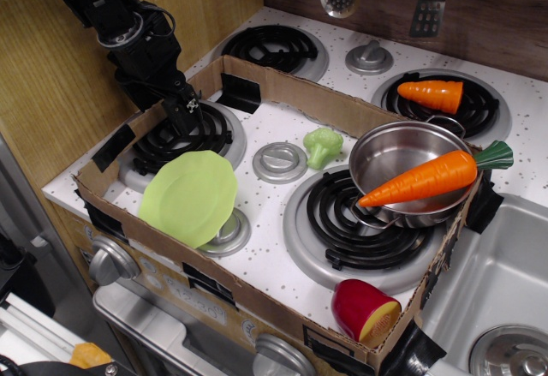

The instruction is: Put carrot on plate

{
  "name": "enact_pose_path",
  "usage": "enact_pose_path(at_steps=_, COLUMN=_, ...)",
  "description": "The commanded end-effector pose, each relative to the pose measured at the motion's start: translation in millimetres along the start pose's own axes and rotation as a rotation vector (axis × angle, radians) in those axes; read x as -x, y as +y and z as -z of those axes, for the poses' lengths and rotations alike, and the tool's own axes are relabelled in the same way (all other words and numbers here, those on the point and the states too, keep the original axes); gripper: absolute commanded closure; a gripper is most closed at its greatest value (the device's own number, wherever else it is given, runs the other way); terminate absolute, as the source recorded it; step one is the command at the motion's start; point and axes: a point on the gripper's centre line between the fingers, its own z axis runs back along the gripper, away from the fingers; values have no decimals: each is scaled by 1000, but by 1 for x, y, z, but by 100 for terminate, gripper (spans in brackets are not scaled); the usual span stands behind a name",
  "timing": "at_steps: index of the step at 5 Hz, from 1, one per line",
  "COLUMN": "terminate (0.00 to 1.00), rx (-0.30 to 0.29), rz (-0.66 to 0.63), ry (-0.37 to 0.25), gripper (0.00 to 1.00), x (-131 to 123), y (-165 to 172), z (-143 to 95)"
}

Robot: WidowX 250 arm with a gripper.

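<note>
Worktop (pixel 265 213): white speckled toy stove top, walled by a low cardboard frame.
Pot (pixel 402 160): steel, on the big front-right burner.
Plate (pixel 188 197): lime green, at the front-left corner, tilted against the cardboard edge.
Carrot (pixel 421 180): lying across the pot's rim; long axis runs left to right, tip pointing front-left, green cap toward the right edge.
Fingers (pixel 187 112): black, over the front-left burner; whether apart or together cannot be told.
Broccoli (pixel 323 146): mid-worktop, beside a grey lid (pixel 280 162).
</note>
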Motion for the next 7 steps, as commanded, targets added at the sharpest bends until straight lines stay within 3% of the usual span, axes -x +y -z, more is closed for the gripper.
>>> enact_pose_path(at_steps=1, terminate=0, rx=0, rz=0, ry=0, gripper=0, x=0, y=0, z=0)
enact_pose_path(at_steps=4, terminate=0, rx=-233, rz=7, ry=-6, gripper=0, x=-29, y=-15, z=-66)
enact_pose_path(at_steps=5, terminate=0, rx=-177, rz=-49, ry=-9, gripper=0, x=-34, y=-32, z=-72)
enact_pose_path(at_steps=6, terminate=0, rx=-9, rz=-50, ry=-39, gripper=0, x=-34, y=-60, z=-60)
enact_pose_path(at_steps=7, terminate=0, rx=75, rz=12, ry=-92, gripper=0, x=-40, y=-95, z=-53)
